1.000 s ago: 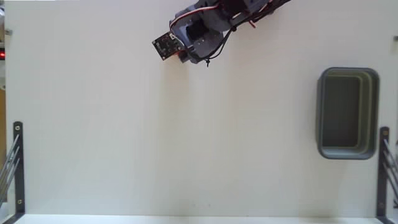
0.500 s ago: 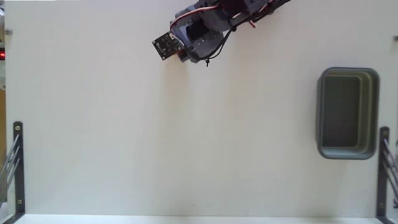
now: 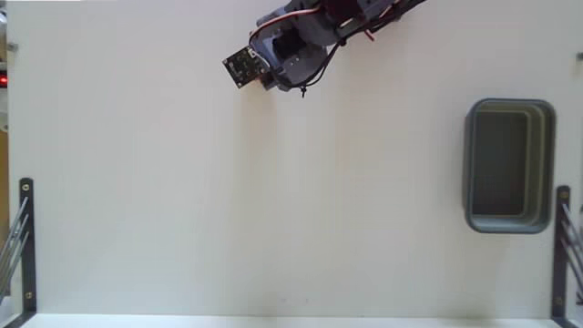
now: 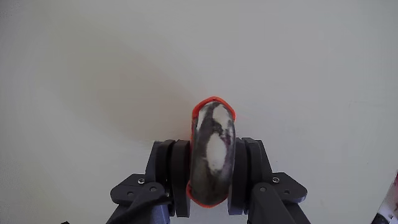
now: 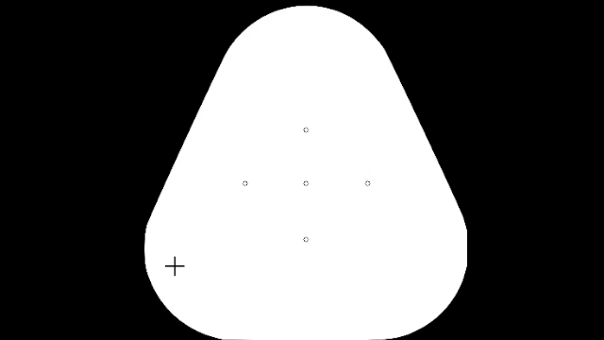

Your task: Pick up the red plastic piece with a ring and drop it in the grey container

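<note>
In the wrist view my gripper (image 4: 211, 163) is shut on the red plastic piece with a ring (image 4: 213, 102). The piece is an orange-red rimmed oval with a mottled grey-white face, standing upright between the two dark fingers (image 4: 175, 169) above the pale table. In the fixed view the gripper (image 3: 272, 80) hangs at the top centre, and only a speck of red shows under it. The grey container (image 3: 508, 219) sits at the right edge, far from the gripper, and looks empty.
Black metal frame legs stand at the lower left (image 3: 26, 239) and lower right (image 3: 560, 246) of the fixed view. A small red light (image 3: 4, 80) glows at the left edge. The white table (image 3: 273, 200) spreads between arm and container.
</note>
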### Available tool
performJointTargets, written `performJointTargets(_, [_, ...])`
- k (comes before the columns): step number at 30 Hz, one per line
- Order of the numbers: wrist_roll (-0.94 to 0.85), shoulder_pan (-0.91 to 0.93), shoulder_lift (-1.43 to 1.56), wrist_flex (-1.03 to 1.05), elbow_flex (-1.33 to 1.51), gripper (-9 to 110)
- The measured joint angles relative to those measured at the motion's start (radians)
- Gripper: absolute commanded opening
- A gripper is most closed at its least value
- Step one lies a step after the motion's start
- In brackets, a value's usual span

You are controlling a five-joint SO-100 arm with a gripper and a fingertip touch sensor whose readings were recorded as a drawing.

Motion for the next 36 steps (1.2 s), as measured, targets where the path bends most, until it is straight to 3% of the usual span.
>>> performJointTargets(36, [0.000, 0.000, 0.000, 0.000, 0.000, 29])
